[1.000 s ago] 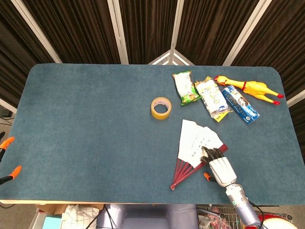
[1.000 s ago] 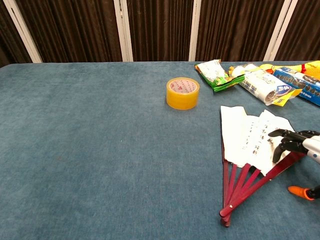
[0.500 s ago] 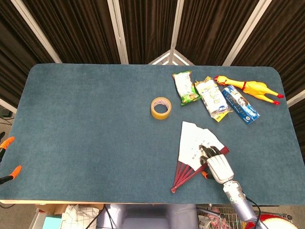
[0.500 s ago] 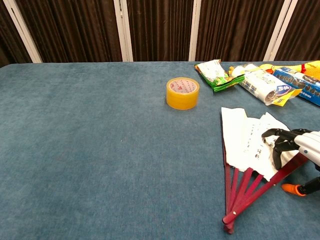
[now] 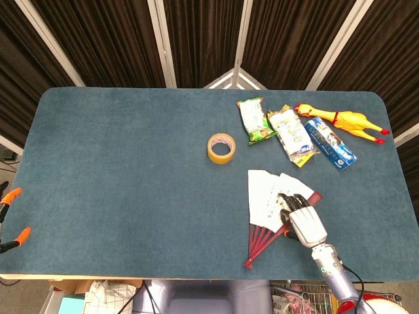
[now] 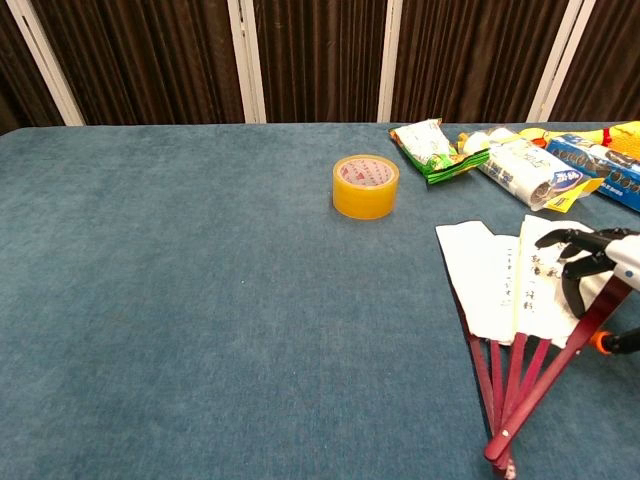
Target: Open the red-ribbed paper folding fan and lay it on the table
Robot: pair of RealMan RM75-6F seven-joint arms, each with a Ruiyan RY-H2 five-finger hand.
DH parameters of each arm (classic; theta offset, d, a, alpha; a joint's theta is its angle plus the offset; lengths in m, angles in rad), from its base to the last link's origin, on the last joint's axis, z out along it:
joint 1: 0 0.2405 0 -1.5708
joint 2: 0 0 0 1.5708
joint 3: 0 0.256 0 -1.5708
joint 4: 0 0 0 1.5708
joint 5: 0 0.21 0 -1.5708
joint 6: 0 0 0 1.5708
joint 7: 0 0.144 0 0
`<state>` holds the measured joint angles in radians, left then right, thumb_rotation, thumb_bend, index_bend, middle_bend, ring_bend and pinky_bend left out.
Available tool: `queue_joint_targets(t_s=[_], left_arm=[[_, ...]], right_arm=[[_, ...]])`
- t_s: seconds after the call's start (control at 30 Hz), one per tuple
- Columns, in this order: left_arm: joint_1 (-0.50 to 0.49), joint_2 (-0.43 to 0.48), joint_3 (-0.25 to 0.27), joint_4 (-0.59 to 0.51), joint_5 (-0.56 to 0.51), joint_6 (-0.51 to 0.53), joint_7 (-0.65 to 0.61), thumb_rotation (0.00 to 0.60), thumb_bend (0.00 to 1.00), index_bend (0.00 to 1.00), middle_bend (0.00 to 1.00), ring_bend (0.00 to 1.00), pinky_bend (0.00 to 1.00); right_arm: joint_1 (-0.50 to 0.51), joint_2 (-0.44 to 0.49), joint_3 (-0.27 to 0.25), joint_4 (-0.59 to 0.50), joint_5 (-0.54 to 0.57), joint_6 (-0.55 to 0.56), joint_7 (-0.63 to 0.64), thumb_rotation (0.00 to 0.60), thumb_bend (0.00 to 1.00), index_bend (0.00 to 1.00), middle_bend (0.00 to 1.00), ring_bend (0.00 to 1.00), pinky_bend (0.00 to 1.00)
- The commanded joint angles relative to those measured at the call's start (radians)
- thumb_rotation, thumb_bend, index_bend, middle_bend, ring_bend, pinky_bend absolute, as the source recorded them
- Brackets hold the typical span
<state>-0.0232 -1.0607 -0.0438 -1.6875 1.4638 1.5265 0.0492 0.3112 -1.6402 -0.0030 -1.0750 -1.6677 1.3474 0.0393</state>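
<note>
The paper folding fan (image 5: 264,195) lies partly spread on the blue table at the front right, white leaf with writing facing up. Its red ribs (image 5: 265,239) converge on a pivot near the front edge. In the chest view the fan (image 6: 490,280) shows with its ribs (image 6: 520,390) running down to the frame's bottom. My right hand (image 5: 303,221) sits at the fan's right edge, dark fingers curled over the leaf and the outermost red rib. The same hand (image 6: 605,250) shows at the chest view's right border. My left hand appears at the head view's left edge.
A yellow tape roll (image 5: 220,148) stands left of and behind the fan. Behind it lie a green snack pack (image 5: 254,120), a white-yellow pack (image 5: 292,134), a blue pack (image 5: 330,142) and a rubber chicken (image 5: 347,120). My left hand's orange fingertips (image 5: 8,196) poke in at the left edge.
The right hand has moved right and back, drawing the outermost rib with it. The fan has turned counterclockwise and its pivot has slid right along the front edge.
</note>
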Motion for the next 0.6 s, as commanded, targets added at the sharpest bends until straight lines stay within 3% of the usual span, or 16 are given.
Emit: queue_joint_targets(t_s=[0.03, 0.37, 0.6], left_arm=[[0.000, 0.000, 0.001, -0.001, 0.001, 0.001, 0.001, 0.600, 0.34, 0.16, 0.00, 0.00, 0.00], [0.000, 0.001, 0.003, -0.003, 0.006, -0.001, -0.002, 0.600, 0.34, 0.16, 0.00, 0.00, 0.00], [-0.006, -0.002, 0.006, -0.001, 0.008, -0.011, 0.000, 0.600, 0.34, 0.16, 0.00, 0.00, 0.00]], right_arm=[[0.014, 0.041, 0.006, -0.048, -0.001, -0.006, -0.035, 0.600, 0.40, 0.66, 0.19, 0.24, 0.19], [0.049, 0.128, 0.010, -0.211, 0.009, -0.060, -0.083, 0.600, 0.46, 0.80, 0.21, 0.24, 0.21], [0.109, 0.185, 0.070, -0.326, 0.024, -0.089, -0.053, 0.600, 0.46, 0.85, 0.23, 0.26, 0.22]])
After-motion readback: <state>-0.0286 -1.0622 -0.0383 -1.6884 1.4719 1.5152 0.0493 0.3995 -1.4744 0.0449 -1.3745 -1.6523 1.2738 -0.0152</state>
